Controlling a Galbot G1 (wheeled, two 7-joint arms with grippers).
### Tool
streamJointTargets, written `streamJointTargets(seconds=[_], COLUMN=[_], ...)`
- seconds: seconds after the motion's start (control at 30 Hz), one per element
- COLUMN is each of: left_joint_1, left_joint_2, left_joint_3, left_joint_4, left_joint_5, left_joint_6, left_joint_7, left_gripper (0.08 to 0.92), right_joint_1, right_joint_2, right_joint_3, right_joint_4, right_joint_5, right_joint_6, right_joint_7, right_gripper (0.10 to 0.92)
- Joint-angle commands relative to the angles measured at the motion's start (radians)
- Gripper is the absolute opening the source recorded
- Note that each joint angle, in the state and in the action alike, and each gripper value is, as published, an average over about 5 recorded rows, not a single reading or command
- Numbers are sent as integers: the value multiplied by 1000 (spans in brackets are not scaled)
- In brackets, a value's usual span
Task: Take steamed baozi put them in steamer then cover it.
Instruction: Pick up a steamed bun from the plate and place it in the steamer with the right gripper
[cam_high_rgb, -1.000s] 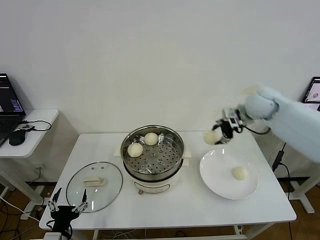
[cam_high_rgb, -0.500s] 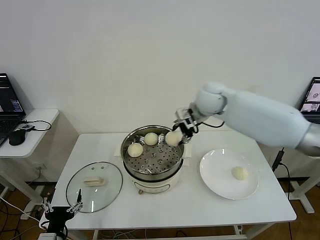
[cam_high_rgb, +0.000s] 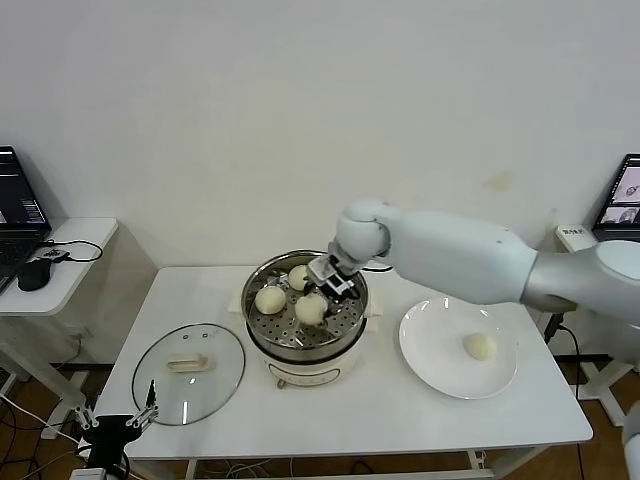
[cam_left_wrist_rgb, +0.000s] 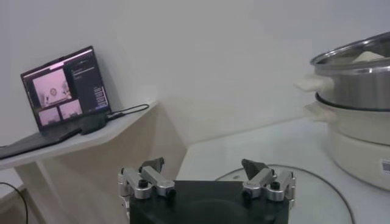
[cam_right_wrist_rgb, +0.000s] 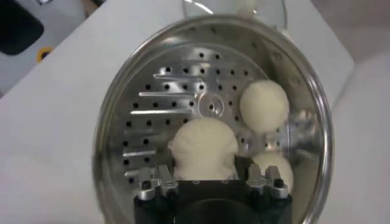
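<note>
Over the steamer (cam_high_rgb: 305, 310), right gripper (cam_high_rgb: 322, 292) hangs just above the perforated tray (cam_right_wrist_rgb: 177, 109) with a baozi (cam_high_rgb: 312, 308) pinched between its fingers. The right wrist view shows the bun wedged between the two pads at the gripper mouth, so jaws are closed on it, not released yet. I can't tell whether the bun touches the tray.

Progress:
- Two baozi already sit in the steamer: one on the robot's left side of the tray (cam_high_rgb: 269, 299), one toward the back (cam_high_rgb: 298, 277).
- Third is the one in the grip, inside the pot rim.
- Fourth baozi (cam_high_rgb: 480, 346) is alone on the white plate (cam_high_rgb: 430, 350), robot's right of the steamer.
- Glass lid (cam_high_rgb: 189, 373) lies flat on the table (cam_high_rgb: 350, 420) on the robot's left of the pot, handle up. Cover step not started.

So roughly halfway: release this one, fetch one more, then lid.

Left gripper (cam_left_wrist_rgb: 206, 182) is parked low at the table's front-left corner near the lid, jaws spread wide, empty.

Versus a second ago: the right arm was out over the plate side holding the bun in the air; half a second ago it was at the pot's back-right rim; now it's down inside the pot. Plate, lid and the two placed buns are unchanged. Left gripper has drifted slightly at the frame's bottom edge.
</note>
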Motion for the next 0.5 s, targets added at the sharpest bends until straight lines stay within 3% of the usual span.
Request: streamJointTargets(seconds=[0.03, 0.4, 0.5], left_joint_1=[-3, -6, -7], left_joint_2=[0, 1, 0], left_joint_3=[1, 5, 6], left_joint_4=[5, 12, 12], left_joint_5=[-1, -4, -4], left_joint_6=[-2, -7, -8], left_joint_7=[-1, -3, -4], left_gripper=[823, 823, 823], right_joint_1=[-4, 9, 8], right_joint_2=[59, 55, 46], right_joint_3=[-30, -52, -48], right_joint_4=[-31, -22, -18], right_joint_5=[-36, -40, -42], right_joint_6=[142, 177, 175], right_joint_7=[1, -19, -4], right_gripper=[628, 645, 701])
